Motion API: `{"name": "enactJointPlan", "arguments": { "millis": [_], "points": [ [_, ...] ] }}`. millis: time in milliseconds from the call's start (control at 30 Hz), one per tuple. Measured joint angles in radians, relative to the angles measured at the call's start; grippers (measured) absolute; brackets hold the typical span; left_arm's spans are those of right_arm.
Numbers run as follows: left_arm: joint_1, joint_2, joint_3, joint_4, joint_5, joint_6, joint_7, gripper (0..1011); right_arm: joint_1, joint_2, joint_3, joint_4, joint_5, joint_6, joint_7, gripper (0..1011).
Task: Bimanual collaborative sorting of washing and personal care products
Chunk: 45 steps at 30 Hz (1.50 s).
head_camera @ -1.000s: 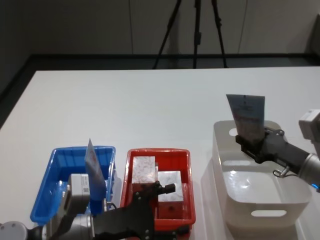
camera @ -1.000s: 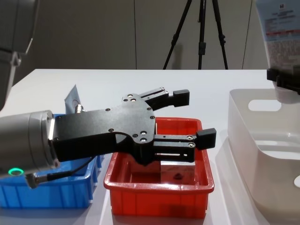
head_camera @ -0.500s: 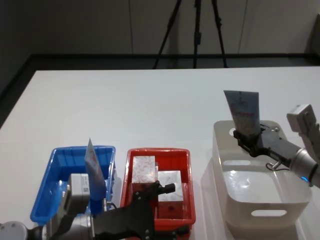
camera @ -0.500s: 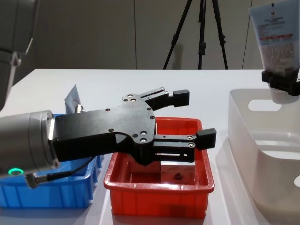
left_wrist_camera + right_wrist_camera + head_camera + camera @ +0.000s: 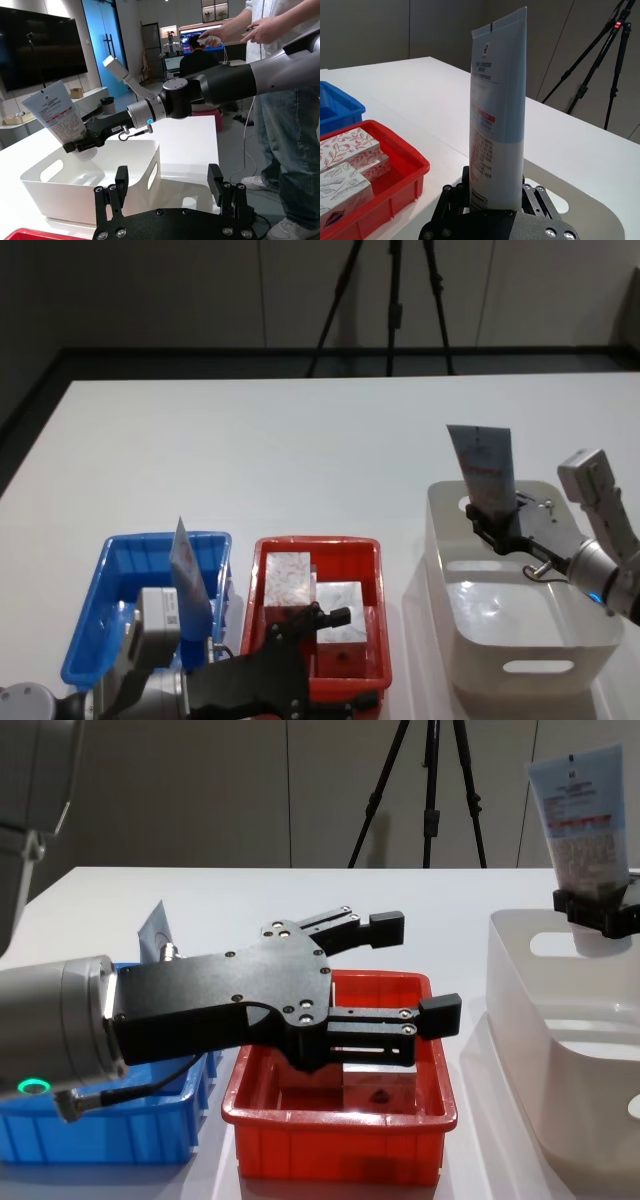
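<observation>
1. In the lower left of the head view, a blue rectangular plastic tray [image 5: 88, 625] is sitting on the white table [image 5: 300, 450]. One pale-blue squeeze tube [image 5: 186, 568] is standing in it, leaning slightly, with its flat crimped end pointing up.
2. The black left gripper [image 5: 412, 968] is reaching in from the lower left edge and is hovering over the tray next to it. Its fingers are spreading wide and are holding nothing.
3. At the lower centre, a red rectangular plastic tray [image 5: 372, 552] is sitting just beside the blue one. Small white rectangular boxes with a red-grey squiggle pattern [image 5: 288, 580] are lying flat in it, packed against each other.
4. In the lower right, a white plastic tub with handle holes [image 5: 520, 672] is sitting near the red tray.
5. The black right gripper [image 5: 497, 525] is coming in from the right edge, above the tub's far left corner. It is clamping a second tall pale-blue squeeze tube with red and dark print [image 5: 482, 465] near its lower end. That tube is standing upright in the air, crimped end up, rising well above the tub's rim.
</observation>
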Motion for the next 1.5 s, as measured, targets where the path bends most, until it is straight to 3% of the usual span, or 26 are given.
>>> {"name": "enactJointPlan", "arguments": {
  "millis": [933, 1500],
  "points": [
    [0.000, 0.000, 0.000, 0.000, 0.000, 0.000, 0.000, 1001, 0.071, -0.081, 0.042, 0.174, -0.060, 0.044, -0.048, 473],
    [0.000, 0.000, 0.000, 0.000, 0.000, 0.000, 0.000, 1001, 0.086, -0.102, 0.054, 0.200, -0.093, 0.117, -0.075, 474]
  ]
}}
